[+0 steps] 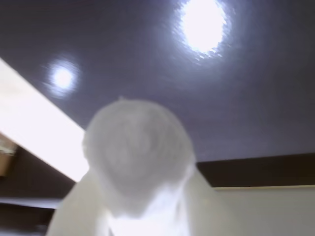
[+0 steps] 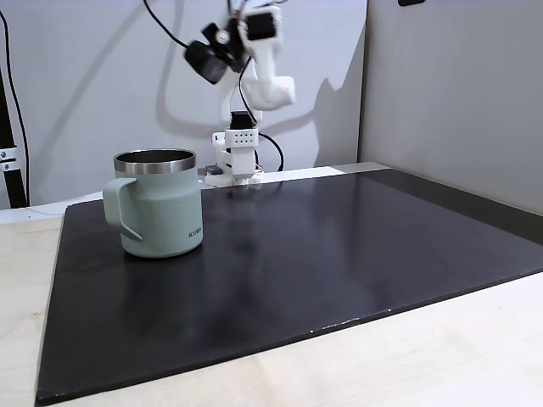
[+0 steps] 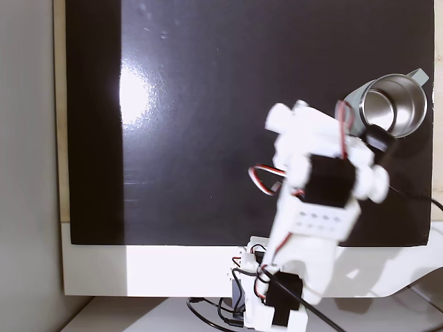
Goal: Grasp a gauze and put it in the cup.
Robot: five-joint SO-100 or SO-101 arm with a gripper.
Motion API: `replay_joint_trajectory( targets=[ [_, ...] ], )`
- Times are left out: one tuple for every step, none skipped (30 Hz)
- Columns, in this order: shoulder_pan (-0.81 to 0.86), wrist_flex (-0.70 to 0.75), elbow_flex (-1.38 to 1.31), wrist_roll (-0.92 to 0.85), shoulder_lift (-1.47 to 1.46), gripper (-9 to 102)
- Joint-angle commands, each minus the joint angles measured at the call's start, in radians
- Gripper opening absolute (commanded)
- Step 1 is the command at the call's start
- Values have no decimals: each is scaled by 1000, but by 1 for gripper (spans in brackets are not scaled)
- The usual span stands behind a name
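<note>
Now the claw (image 1: 140,216) is closed around the white gauze (image 1: 138,152), and the green cup (image 2: 161,203) sits at ten o'clock on the black mat (image 2: 339,254).

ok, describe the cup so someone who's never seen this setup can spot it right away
Start at the large black mat covering most of the pale table. In a fixed view the cup stands upright near the mat's left edge, in front of the white robot arm. It is a squat sage-green mug with a shiny steel rim, an angular handle and small dark lettering near its base, and nothing else stands on the mat.
</note>
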Motion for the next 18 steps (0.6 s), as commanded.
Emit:
replay_joint_trajectory(
  targets=[
    [106,2,-64,-6,57,0],
    [140,2,-71,-6,54,0],
    [172,2,-80,-3,46,0],
    [204,2,-89,-2,38,0],
    [235,0,-101,2,28,0],
    [267,0,-115,5,14,0],
    [296,-2,-133,9,-3,0],
    [322,-2,-153,14,-25,0],
    [345,-2,-175,15,-46,0],
    [364,-2,-198,17,-71,0],
    [379,-2,-221,17,-95,0],
    [394,-2,-245,18,-120,0],
    [407,-2,-272,18,-147,0],
    [417,-2,-298,18,-173,0],
    [423,-2,-325,17,-204,0],
    [430,-2,-351,15,-232,0],
    [433,-2,-377,15,-258,0],
    [434,-2,-400,12,-282,0]
  ],
)
